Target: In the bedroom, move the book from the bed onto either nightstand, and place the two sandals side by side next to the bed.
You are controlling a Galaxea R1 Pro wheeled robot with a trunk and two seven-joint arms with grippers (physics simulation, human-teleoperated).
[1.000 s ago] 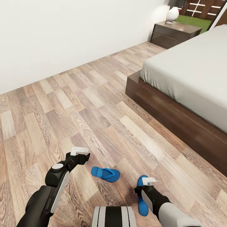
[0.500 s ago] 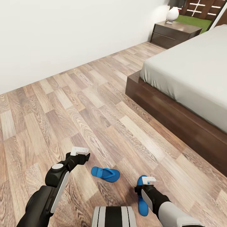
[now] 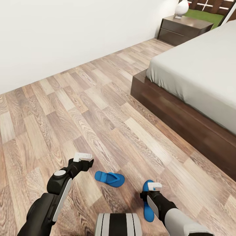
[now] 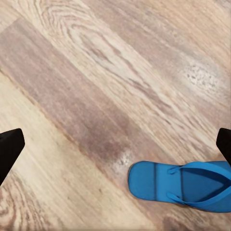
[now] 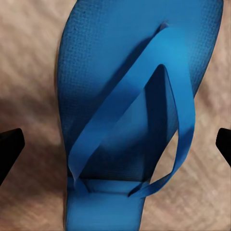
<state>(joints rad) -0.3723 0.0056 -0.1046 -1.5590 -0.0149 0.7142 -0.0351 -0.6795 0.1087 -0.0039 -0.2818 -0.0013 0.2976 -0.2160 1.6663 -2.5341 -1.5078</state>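
Sandals are the things in hand here: two flat, bright blue flip-flops on the wood-plank floor (image 3: 98, 108), well apart from the bed (image 3: 196, 65).

The left gripper (image 3: 82, 157) hangs over bare planks with its jaws spread wide. In the left wrist view the first sandal (image 4: 185, 185) lies not between the jaws but off to one side, nearer one finger, with only part of it in the picture. From the head camera this sandal (image 3: 109, 179) lies crosswise, between the two arms.

The right gripper (image 3: 154, 186) is also wide open, and the second sandal (image 5: 130, 110) lies directly under it, centred between the jaws, lengthwise to the gap. Its thong strap stands a little above the sole.

I judge that both are light, soft foam that bends easily and is not fragile. The sole is thin and flat to the floor, so an edge pinch may slip. The raised strap, or the sole across its narrow width, seems the better hold.
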